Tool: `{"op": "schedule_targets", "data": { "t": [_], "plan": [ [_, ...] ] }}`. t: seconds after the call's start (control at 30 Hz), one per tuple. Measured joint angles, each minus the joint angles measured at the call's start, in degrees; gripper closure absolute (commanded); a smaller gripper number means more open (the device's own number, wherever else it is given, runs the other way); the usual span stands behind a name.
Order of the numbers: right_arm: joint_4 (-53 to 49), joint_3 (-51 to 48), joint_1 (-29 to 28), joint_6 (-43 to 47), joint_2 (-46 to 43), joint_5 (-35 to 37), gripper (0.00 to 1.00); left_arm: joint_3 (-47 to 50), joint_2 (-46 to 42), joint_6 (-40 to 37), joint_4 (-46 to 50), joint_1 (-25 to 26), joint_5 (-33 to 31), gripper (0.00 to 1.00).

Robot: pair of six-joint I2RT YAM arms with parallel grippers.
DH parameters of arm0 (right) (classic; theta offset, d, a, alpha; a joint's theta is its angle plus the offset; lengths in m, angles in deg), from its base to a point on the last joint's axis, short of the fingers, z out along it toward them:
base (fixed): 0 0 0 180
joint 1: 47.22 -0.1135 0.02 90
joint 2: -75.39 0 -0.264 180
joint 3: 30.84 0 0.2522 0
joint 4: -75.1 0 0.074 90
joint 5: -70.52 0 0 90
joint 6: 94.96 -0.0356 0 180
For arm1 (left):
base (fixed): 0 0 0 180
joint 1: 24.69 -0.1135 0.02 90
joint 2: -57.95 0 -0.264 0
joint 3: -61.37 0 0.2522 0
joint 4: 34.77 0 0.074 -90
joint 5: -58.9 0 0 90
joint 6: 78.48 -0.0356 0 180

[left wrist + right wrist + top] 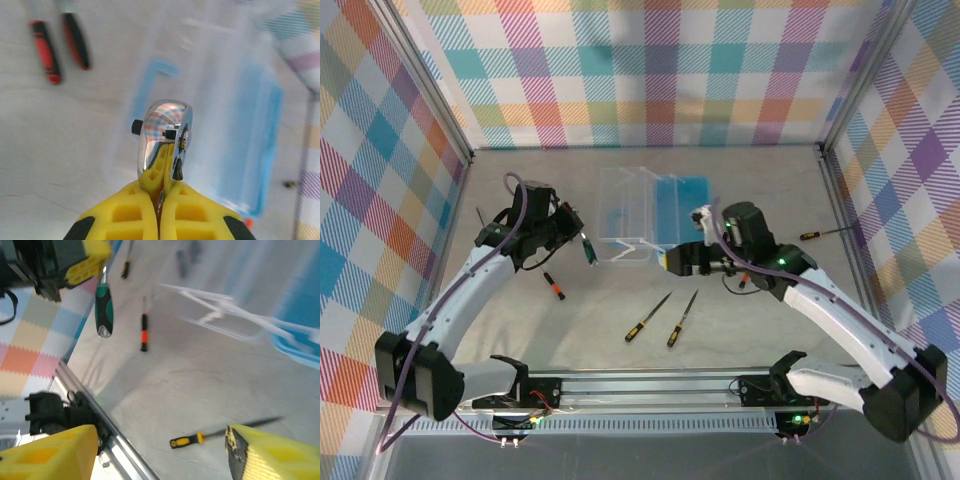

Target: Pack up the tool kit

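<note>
The tool kit's case (pixel 682 204) lies open mid-table, blue base on the right, clear lid (pixel 625 215) on the left. My left gripper (pixel 584 239) hangs just left of the lid, shut on a green-handled tool (pixel 590 251). Its chrome end (pixel 162 132) pokes out past the yellow fingers (pixel 142 210), and the handle (pixel 104 310) hangs down. My right gripper (pixel 668 262) stands open at the case's near edge, with nothing between its fingers (pixel 270 452). A yellow-handled screwdriver (pixel 187 441) lies on the table below it. The blue base (pixel 255 145) is blurred.
Loose on the table lie a black-orange screwdriver (pixel 553 286), two yellow-black ones (pixel 646 319) (pixel 680 320), one at the far right (pixel 823 233) and one at the far left (pixel 480 215). A metal rail (pixel 640 385) runs along the near edge. Checked walls enclose the table.
</note>
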Motion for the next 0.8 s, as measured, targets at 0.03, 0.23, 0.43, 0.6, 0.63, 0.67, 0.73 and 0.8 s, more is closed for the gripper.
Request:
{"op": "schedule_targets", "data": {
  "t": [0.03,0.23,0.43,0.6,0.63,0.67,0.73,0.8],
  "plan": [
    [0.74,1.53,-1.25,0.52,1.75,-0.02,0.27,-0.55,-0.85,0.17,-0.07,0.94,0.42,1.00],
    [4.17,10.32,-6.21,2.75,12.90,-1.51,0.26,-2.16,-1.95,2.84,-0.22,7.54,1.01,1.00],
    [5.31,14.53,-7.37,2.84,19.47,-2.99,0.26,-3.08,-1.66,4.76,-0.52,10.49,0.94,1.00],
    [5.62,16.22,-7.85,2.23,23.21,-3.43,0.32,-3.85,-1.57,5.97,-1.73,10.78,0.37,1.00],
    [5.66,16.44,-7.93,2.03,23.85,-3.78,0.36,-3.87,-1.57,5.99,-1.79,10.80,0.26,1.00],
    [5.68,16.68,-8.11,1.79,24.52,-4.31,0.42,-3.87,-1.57,6.01,-1.77,10.80,-0.02,1.00],
    [5.95,17.33,-8.50,1.38,25.51,-4.98,0.56,-3.87,-1.46,6.08,-1.86,10.80,-0.39,1.00],
    [6.58,17.79,-8.66,0.90,25.97,-5.11,0.67,-3.85,-1.33,6.34,-2.51,10.84,-0.72,1.00]
  ]
}}
